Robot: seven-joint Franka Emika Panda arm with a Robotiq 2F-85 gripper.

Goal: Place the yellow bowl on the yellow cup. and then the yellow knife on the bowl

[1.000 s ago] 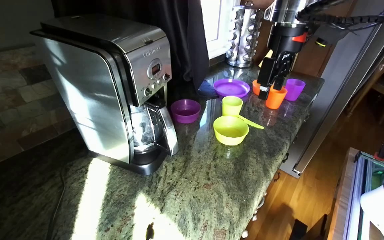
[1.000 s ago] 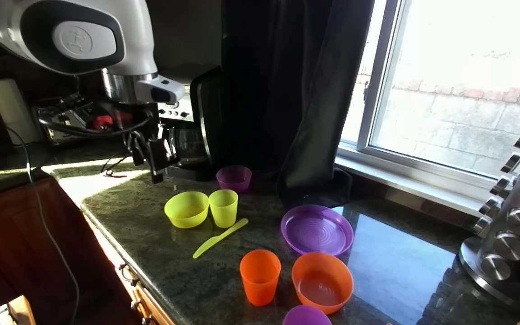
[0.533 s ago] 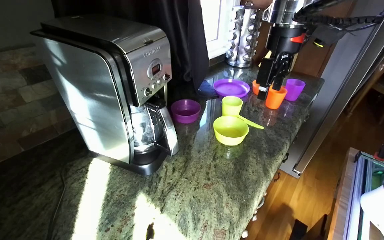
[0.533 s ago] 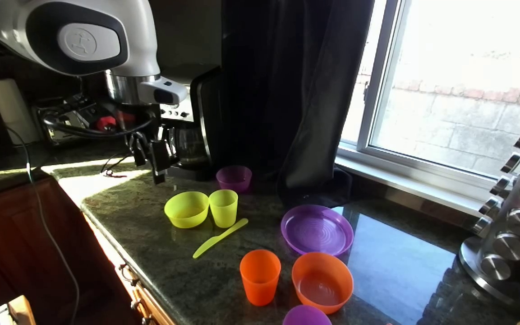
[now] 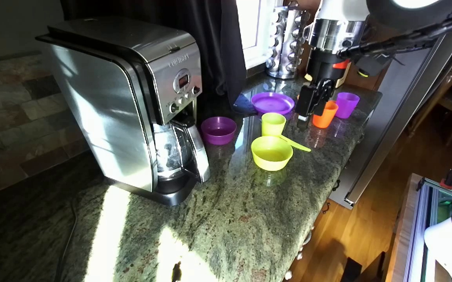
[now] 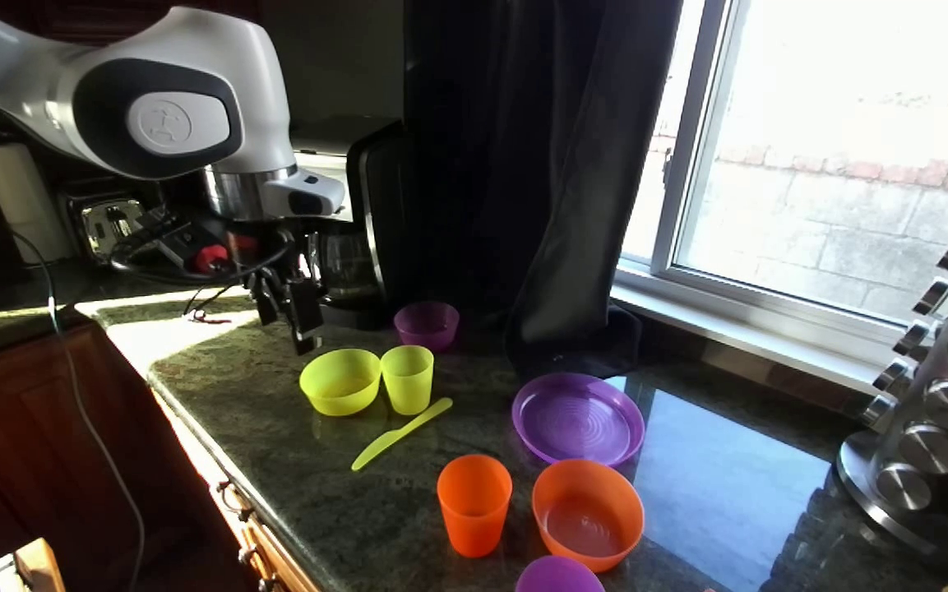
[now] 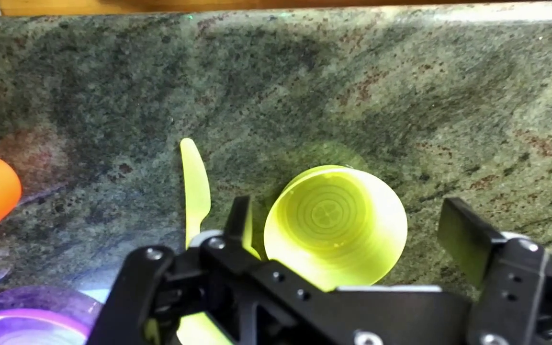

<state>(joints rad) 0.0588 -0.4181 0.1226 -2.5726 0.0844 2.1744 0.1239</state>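
Speckled counter (image 5: pixel 245 223) w/ yel bowl (image 5: pixel 271 156), yel cup (image 6: pixel 408 382), yel knife (image 6: pixel 400 432); orange cup (image 6: pixel 475 508), purp plate (image 6: pixel 578 421), coffeemkr (image 5: pixel 131 107)

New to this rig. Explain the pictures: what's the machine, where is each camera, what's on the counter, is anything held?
The machine is a single robot arm ending in a two-fingered hand. Both exterior views come from cameras outside the robot, looking at the scene from different places. The wrist view comes from a camera on the arm, looking down.

On the counter are a yellow bowl beside a yellow cup, a yellow knife lying flat, an orange cup, an orange bowl, a purple plate, a purple bowl, a purple cup, a coffee maker and a rack of jars.

Nothing is held: the hand is open above the counter, and in the wrist view the yellow bowl shows between its jaws, ungripped.
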